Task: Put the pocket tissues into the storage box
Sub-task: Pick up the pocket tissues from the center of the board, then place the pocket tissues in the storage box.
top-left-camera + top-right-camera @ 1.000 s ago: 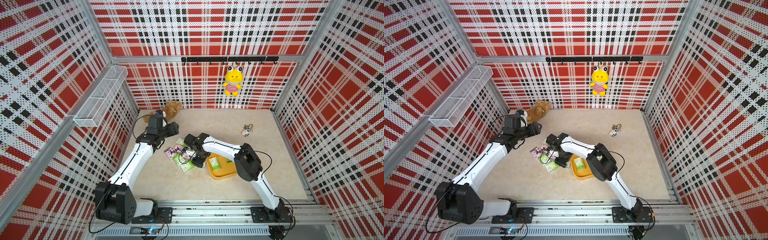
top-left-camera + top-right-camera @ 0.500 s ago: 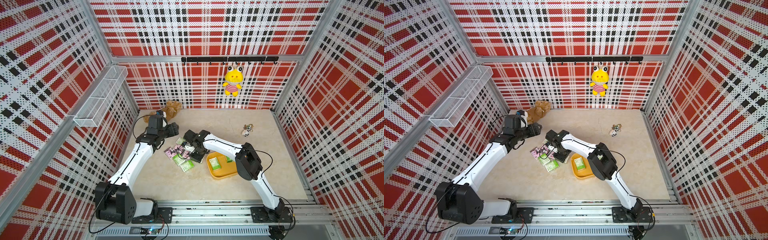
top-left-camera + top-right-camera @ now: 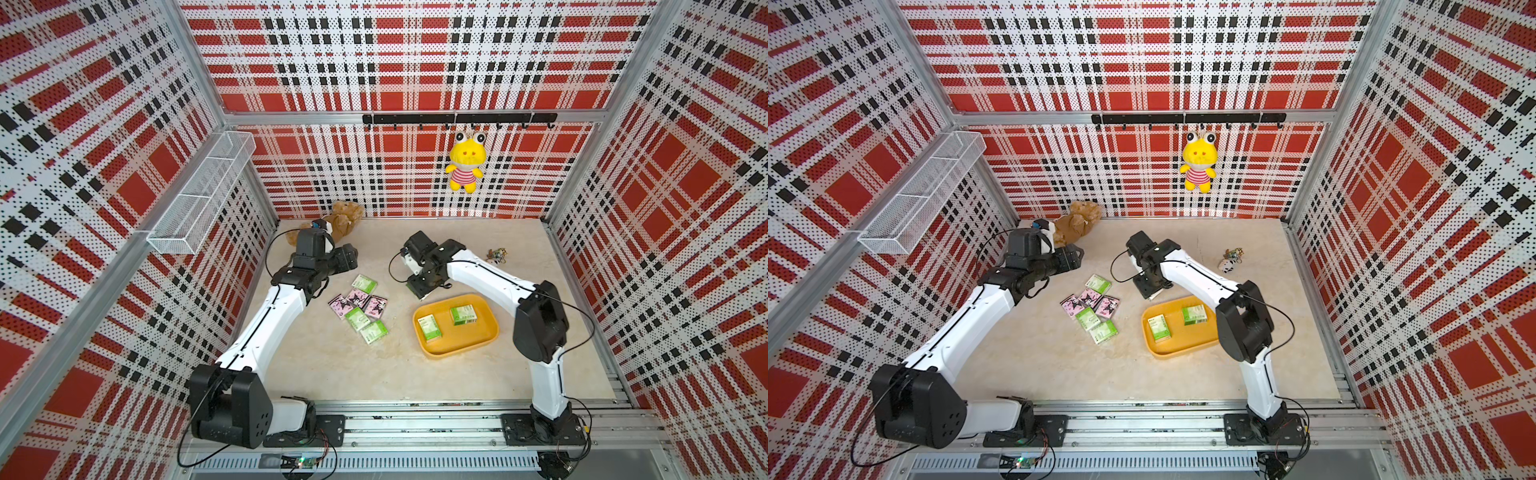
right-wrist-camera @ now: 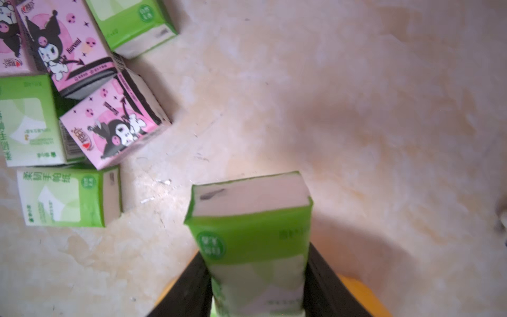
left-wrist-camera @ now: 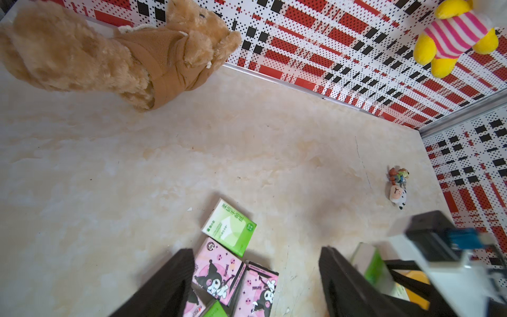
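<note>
Several pocket tissues [image 3: 359, 307], green-and-white and pink, lie bunched on the floor in both top views. To their right stands the yellow storage box [image 3: 461, 340] with two green packs [image 3: 428, 326] inside. My right gripper [image 4: 255, 288] is shut on one green pack [image 4: 252, 233], held above the floor just behind the box's rim [image 4: 362, 296]. In a top view the right gripper [image 3: 1148, 291] sits between the pile [image 3: 1094, 309] and the box [image 3: 1187, 340]. My left gripper [image 5: 256, 255] hangs open behind the pile, above a pink pack [image 5: 216, 271], holding nothing.
A brown plush bear [image 3: 343, 216] lies at the back left, close behind my left wrist. A small keychain toy [image 3: 496, 254] lies at the back right. A yellow frog plush [image 3: 465, 166] hangs from the hook rail. A white wire basket [image 3: 203, 199] is fixed to the left wall.
My right gripper closed on a green pack in the pile and carried it up and to the right, towards the box. The left arm has not moved.
</note>
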`<state>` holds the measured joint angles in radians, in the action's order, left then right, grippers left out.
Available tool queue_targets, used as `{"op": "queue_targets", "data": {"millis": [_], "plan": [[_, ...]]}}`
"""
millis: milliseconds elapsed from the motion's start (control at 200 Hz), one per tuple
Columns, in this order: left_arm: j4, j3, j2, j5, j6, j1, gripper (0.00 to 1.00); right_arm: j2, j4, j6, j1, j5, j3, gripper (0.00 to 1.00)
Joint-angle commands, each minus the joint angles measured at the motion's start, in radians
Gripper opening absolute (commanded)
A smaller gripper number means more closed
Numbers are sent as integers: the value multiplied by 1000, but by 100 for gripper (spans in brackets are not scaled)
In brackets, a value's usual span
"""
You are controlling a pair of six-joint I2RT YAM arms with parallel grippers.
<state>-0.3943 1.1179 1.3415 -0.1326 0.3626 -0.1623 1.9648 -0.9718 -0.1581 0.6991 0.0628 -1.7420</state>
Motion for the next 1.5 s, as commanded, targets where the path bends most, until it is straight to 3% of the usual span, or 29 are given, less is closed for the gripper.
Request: {"op": "queue_targets", "data": {"millis": [0, 190, 521, 1227, 1493], "plan": [[-10, 37, 7, 5, 1, -16, 79, -157, 59, -101, -8, 4, 138, 54], [-10, 53, 31, 20, 1, -49, 79, -302, 105, -180, -14, -19, 359, 54], [-10, 48, 27, 30, 1, -58, 79, -318, 172, -224, -15, -28, 544, 54], [-11, 44, 28, 25, 1, -47, 79, -172, 190, -219, -16, -6, 520, 57], [-12, 47, 37, 24, -2, -48, 79, -147, 176, -223, -16, -13, 485, 67]]}}
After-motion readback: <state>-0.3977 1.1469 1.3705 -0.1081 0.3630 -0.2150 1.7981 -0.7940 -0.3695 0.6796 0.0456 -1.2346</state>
